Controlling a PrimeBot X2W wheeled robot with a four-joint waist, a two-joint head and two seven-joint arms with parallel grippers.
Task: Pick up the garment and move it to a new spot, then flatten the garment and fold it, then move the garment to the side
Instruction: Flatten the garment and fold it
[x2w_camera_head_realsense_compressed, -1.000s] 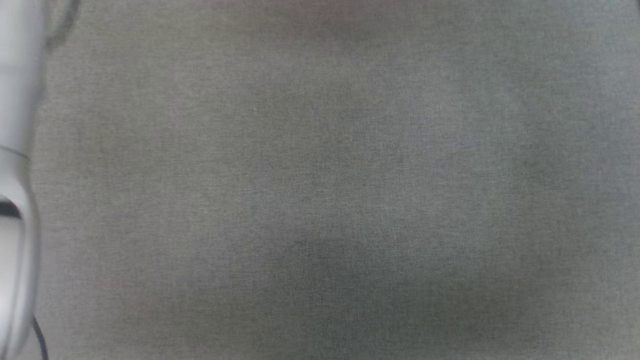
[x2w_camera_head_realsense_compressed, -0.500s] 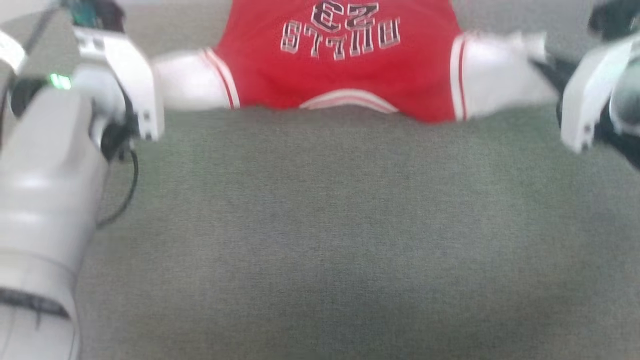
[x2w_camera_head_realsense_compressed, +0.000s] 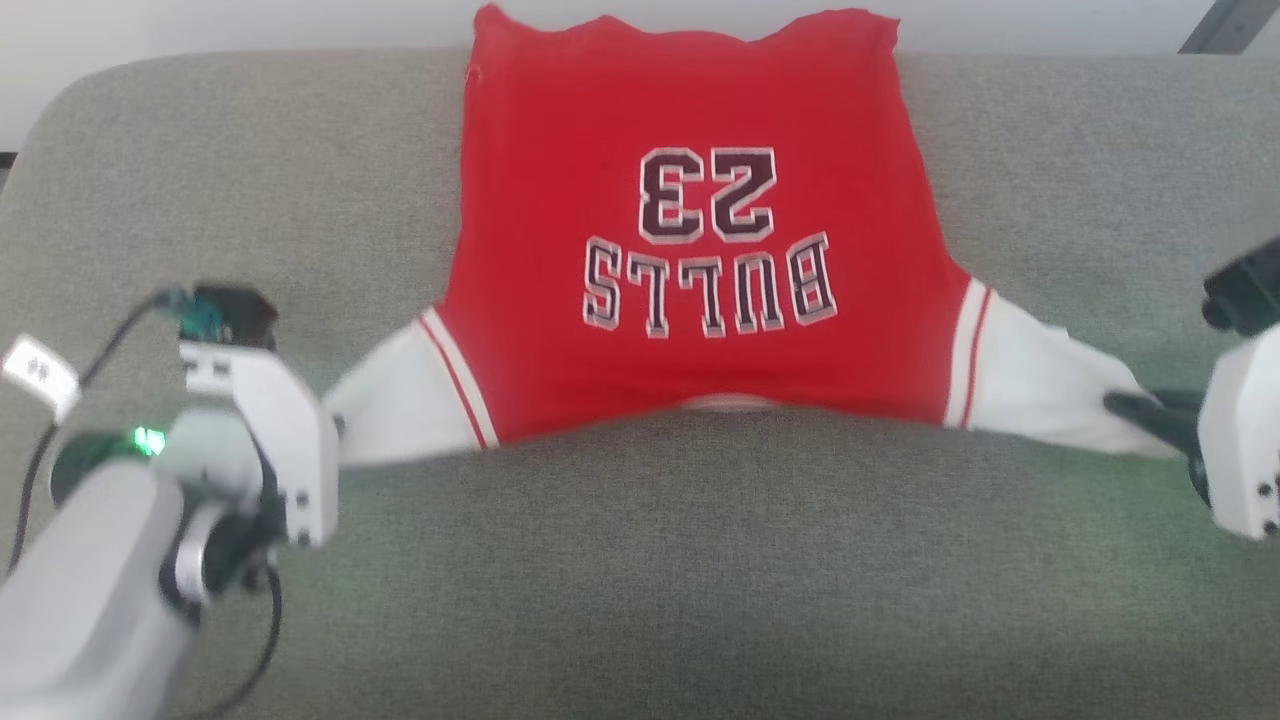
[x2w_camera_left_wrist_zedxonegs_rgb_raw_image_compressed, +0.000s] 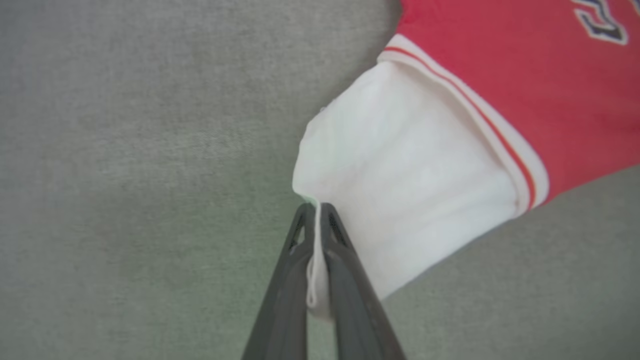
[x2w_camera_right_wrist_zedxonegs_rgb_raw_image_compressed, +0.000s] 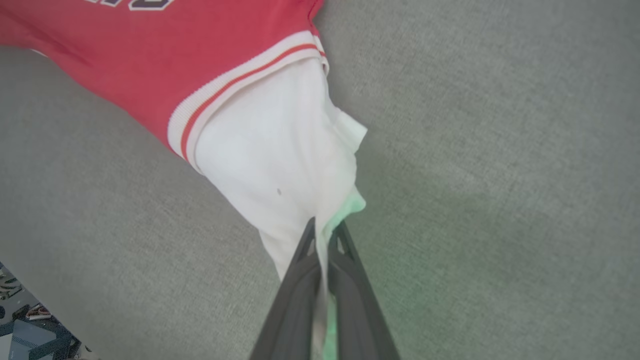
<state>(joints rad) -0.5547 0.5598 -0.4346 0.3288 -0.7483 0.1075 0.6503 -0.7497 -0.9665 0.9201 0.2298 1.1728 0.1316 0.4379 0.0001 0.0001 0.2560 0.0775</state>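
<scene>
my left gripper (x2w_camera_left_wrist_zedxonegs_rgb_raw_image_compressed: 317, 212): fingers pressed together on a thin white fold of the sleeve's edge
sleeve (x2w_camera_left_wrist_zedxonegs_rgb_raw_image_compressed: 400, 185): white, spreading up and right of my left gripper
garment (x2w_camera_left_wrist_zedxonegs_rgb_raw_image_compressed: 525, 70): red body farther up-right of my left gripper, striped trim (x2w_camera_left_wrist_zedxonegs_rgb_raw_image_compressed: 470, 115) at the seam
grey cloth surface (x2w_camera_left_wrist_zedxonegs_rgb_raw_image_compressed: 125, 175): left of my left gripper and below it

Garment (x2w_camera_head_realsense_compressed: 690, 130): red jersey cloth, matt, smooth fine knit. Sleeves (x2w_camera_left_wrist_zedxonegs_rgb_raw_image_compressed: 410, 180): white matt cloth, soft, lightly creased. Striped trim (x2w_camera_right_wrist_zedxonegs_rgb_raw_image_compressed: 235, 90): ribbed knit. Lettering (x2w_camera_head_realsense_compressed: 700, 295): flat and matt, black with white outline. Bench (x2w_camera_head_realsense_compressed: 700, 580): grey-green woven cloth cover, coarse grain, matt. Left end effector (x2w_camera_left_wrist_zedxonegs_rgb_raw_image_compressed: 316, 207) and right end effector (x2w_camera_right_wrist_zedxonegs_rgb_raw_image_compressed: 326, 227): dark grey fingers, smooth, matt, plastic-looking. Wrist housing (x2w_camera_head_realsense_compressed: 290, 440) at 8 o'clock, head view: white hard plastic, slight gloss. Forearm (x2w_camera_head_realsense_compressed: 80, 600) at 7 o'clock: pale grey, smooth, satin. Cable (x2w_camera_head_realsense_compressed: 272, 640): black, rubbery.
</scene>
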